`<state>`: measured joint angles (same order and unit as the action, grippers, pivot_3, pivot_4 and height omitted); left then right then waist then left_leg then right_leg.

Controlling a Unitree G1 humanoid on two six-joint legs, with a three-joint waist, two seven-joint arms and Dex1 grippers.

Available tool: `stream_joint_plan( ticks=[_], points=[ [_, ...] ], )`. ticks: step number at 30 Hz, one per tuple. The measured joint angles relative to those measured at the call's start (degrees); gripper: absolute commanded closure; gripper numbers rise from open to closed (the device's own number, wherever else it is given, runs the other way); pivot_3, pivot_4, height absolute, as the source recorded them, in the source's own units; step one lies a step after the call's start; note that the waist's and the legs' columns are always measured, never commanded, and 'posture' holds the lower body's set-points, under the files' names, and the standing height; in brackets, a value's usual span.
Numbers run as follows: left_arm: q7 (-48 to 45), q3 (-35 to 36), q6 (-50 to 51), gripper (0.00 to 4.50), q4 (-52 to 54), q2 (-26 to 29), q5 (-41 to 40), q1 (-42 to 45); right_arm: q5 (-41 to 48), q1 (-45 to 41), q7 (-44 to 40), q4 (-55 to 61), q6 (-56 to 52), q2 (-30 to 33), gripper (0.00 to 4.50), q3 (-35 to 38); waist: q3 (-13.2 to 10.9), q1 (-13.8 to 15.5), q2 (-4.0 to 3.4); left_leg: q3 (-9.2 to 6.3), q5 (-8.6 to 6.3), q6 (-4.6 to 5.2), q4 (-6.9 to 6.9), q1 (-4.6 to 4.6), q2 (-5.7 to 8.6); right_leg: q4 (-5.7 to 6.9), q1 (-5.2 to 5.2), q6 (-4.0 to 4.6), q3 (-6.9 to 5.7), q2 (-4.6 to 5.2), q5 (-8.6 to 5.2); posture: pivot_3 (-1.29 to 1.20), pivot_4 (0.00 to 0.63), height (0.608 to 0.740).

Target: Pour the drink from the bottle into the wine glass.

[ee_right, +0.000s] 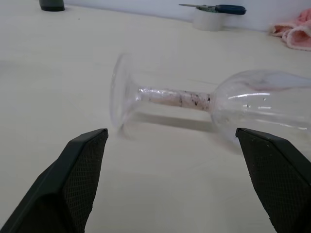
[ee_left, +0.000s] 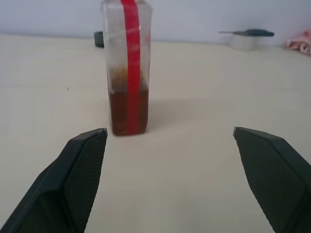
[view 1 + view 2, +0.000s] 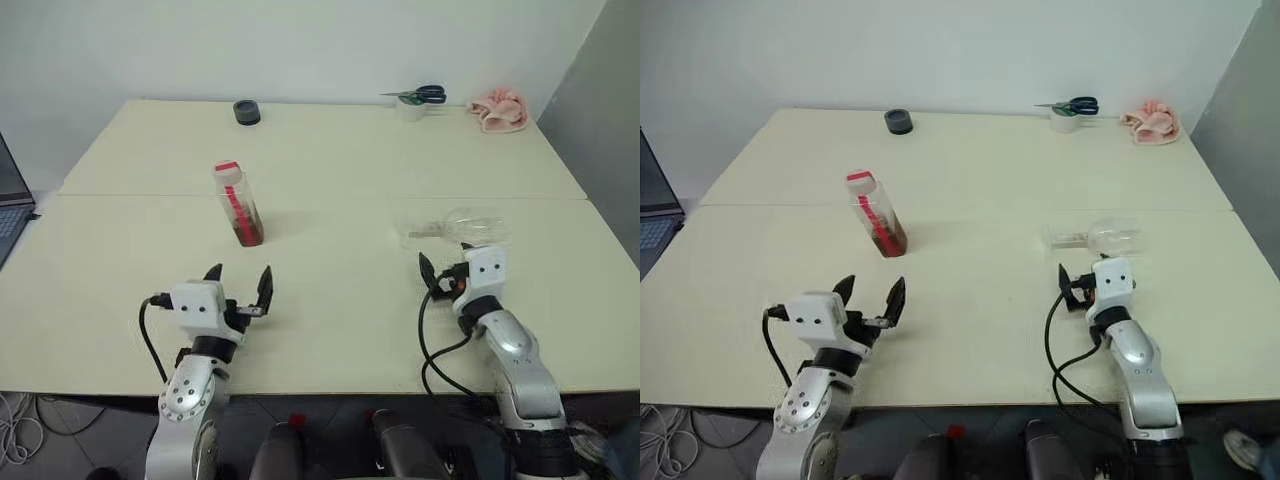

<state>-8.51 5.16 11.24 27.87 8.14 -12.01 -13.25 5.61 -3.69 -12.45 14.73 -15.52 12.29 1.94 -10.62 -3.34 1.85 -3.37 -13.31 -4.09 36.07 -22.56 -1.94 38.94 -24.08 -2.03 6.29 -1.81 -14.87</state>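
The table [image 3: 330, 300] spans most of the head view. The bottle [image 3: 238, 204] stands left of centre, with the drink [image 3: 248, 228] in its lower part. The wine glass [image 3: 457, 229] lies on its side right of centre, foot toward the middle of the frame and bowl toward the right edge. The left gripper [image 3: 241, 277] sits in the lower left, below the bottle; the right gripper [image 3: 437, 268] sits lower right, just below the glass. Along the upper edge of the table, a roll of black tape lies left of centre; scissors [image 3: 418, 96] rest on a tape roll [image 3: 410, 109] at upper right, and a cloth [image 3: 499, 110] lies right of them. A laptop [image 3: 12, 195] shows at the left edge.
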Motion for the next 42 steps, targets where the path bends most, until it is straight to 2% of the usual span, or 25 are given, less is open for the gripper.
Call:
stream_joint_plan(
  ticks=[9,13,21,26,42],
  points=[
    [1.13,2.21,0.95,0.03,0.48,0.18,-0.83,2.80,0.60,-1.62,-1.50,0.66,0.02,0.26,0.00,-0.62,0.00,0.02,0.00,0.00,0.00,0.00,0.00,0.00,0.01,-0.01,0.01,0.00,0.00,0.00,0.00,0.00,0.150,0.740],
    [5.11,1.90,1.60,0.03,0.41,-1.16,2.11,6.82,0.33,-3.23,-6.02,0.66,0.18,3.08,0.00,-3.29,0.00,0.06,0.01,-0.01,0.00,0.00,0.04,0.00,0.03,0.00,0.03,-0.06,-0.01,0.00,0.04,0.00,0.150,0.740],
    [13.73,2.54,9.51,0.03,-2.06,-3.13,5.91,23.35,8.99,-20.13,-18.34,2.04,-6.12,6.67,0.00,-5.77,0.01,0.09,0.02,-0.15,0.01,0.00,0.07,-0.09,0.04,-0.03,0.05,-0.09,-0.14,0.00,0.06,0.00,0.150,0.740],
    [15.78,2.49,12.19,0.03,-6.18,-3.38,7.74,26.17,11.55,-25.04,-23.18,1.97,-9.87,7.39,0.00,-8.69,0.00,0.09,0.02,-0.33,0.01,0.00,0.06,-0.17,0.04,-0.06,0.04,-0.08,-0.30,0.01,0.07,0.00,0.150,0.740],
    [16.66,1.88,11.81,0.03,-15.25,-3.37,9.28,34.57,13.55,-29.37,-24.80,1.93,-15.13,5.59,0.00,-12.26,0.01,0.18,0.02,-0.60,0.02,0.00,0.16,-0.27,0.09,0.00,0.05,-0.07,-0.57,0.06,0.07,0.00,0.150,0.740]
  ],
)
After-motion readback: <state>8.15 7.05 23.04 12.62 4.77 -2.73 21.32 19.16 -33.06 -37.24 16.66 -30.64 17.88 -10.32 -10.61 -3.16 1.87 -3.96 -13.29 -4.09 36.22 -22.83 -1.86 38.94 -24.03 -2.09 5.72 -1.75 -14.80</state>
